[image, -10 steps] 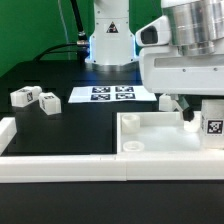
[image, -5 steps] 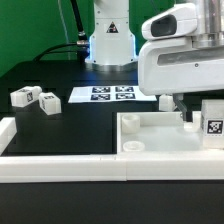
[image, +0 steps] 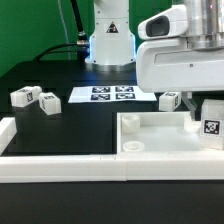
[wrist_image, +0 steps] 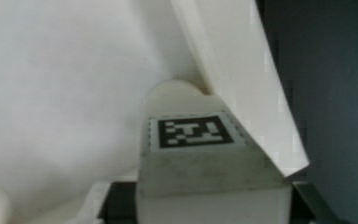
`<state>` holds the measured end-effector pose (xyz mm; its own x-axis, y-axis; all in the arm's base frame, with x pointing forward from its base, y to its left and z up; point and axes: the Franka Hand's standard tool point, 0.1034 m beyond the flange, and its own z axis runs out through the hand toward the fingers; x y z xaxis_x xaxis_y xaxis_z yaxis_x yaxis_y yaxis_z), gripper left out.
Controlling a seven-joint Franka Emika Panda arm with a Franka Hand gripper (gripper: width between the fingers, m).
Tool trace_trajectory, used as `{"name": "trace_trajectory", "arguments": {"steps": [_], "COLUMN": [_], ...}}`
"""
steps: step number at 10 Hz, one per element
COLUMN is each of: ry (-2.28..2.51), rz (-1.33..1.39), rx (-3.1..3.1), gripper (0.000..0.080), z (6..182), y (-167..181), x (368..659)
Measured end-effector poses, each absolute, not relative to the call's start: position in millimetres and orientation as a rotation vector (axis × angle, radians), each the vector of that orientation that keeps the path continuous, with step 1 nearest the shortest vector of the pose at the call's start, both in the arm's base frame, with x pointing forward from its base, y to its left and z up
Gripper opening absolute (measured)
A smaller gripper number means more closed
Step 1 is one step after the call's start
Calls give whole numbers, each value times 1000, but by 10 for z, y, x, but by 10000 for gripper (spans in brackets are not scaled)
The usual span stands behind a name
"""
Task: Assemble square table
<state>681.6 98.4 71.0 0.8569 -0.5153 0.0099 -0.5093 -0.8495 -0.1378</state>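
Note:
The square table's white panel (image: 160,137) lies flat behind the front wall, with a round socket (image: 130,123) at its near corner. My gripper (image: 203,106) is at the panel's right end in the exterior view, shut on a white block leg (image: 210,122) that stands upright with its tag facing out. In the wrist view the leg (wrist_image: 197,140) sits between my dark fingers (wrist_image: 123,200), over the panel (wrist_image: 69,80) beside its raised rim (wrist_image: 238,70). Whether the leg touches the panel is hidden. Another leg (image: 170,100) lies behind the panel.
Two more tagged legs (image: 22,97) (image: 47,102) lie at the exterior view's left. The marker board (image: 110,94) lies in front of the arm's base (image: 110,40). A long low white border wall (image: 90,168) runs along the front and up the left side.
The gripper housing has turned a little, and the gripper has shut on the leg. The leg behind the panel has come further into view.

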Motion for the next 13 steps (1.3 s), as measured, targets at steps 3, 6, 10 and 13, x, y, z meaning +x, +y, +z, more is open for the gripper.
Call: {"name": "trace_trajectory", "arguments": {"steps": [3,6,10,13], "ry": [1482,1993,2025,1484], "rz": [1,99,103,15], "rx": [-2603,-2173,-2145,-2577], "gripper": [296,296,382,622], "z": [703,697,694,681], "y": [1009,1048,1064,1139], "x": [6792,6790,6786,6758]}}
